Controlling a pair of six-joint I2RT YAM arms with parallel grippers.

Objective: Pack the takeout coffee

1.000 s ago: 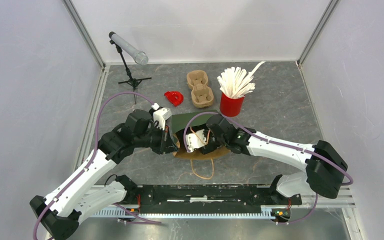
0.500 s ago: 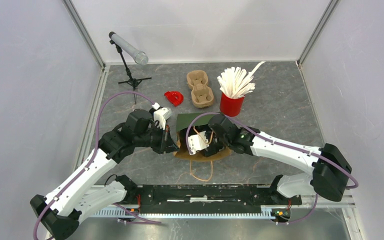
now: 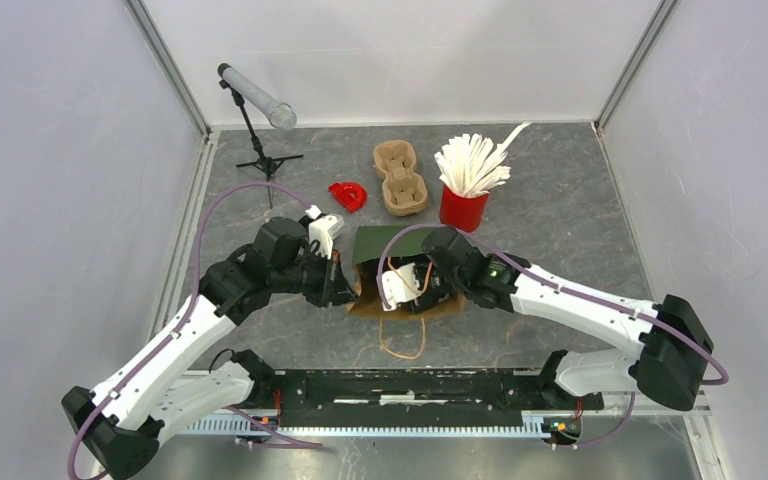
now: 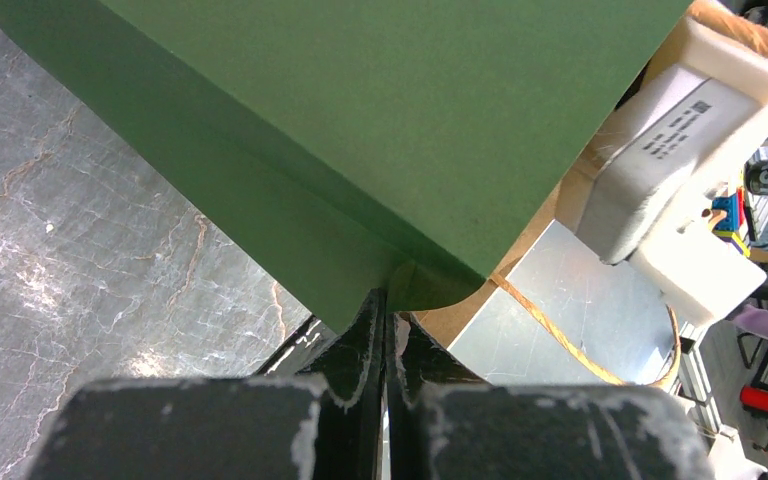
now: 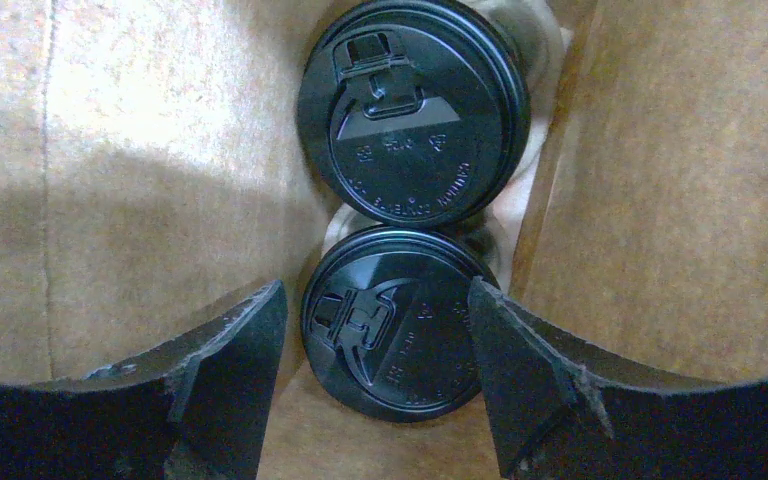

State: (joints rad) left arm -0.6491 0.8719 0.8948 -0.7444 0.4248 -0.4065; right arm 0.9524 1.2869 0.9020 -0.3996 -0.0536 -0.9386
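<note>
OK, the green bag point(image 3: 385, 243) sits on the counter point(image 3: 560, 210) btwn my two arms. The left tool point(image 4: 392, 300) is shut tight on the bag's top edge, pinching the paper. I think that's so the mouth is held wide and the bag can't flop or slide.

The right tool point(image 5: 372, 292) is down inside the bag, pointing at the bottom. Its jaws are wide apart w/ nothing in them. One finger is on each side of the near cup point(image 5: 392, 340), up above its black lid. It isn't touching the lid, as far as I can see.

The far cup point(image 5: 412, 110) stands right behind it, lids almost touching. Both cups are upright at the bottom, prob. packed close so they don't tip. So the coffee's in the bag, and that part looks done to me. Can't tell if a tray is under them.
</note>
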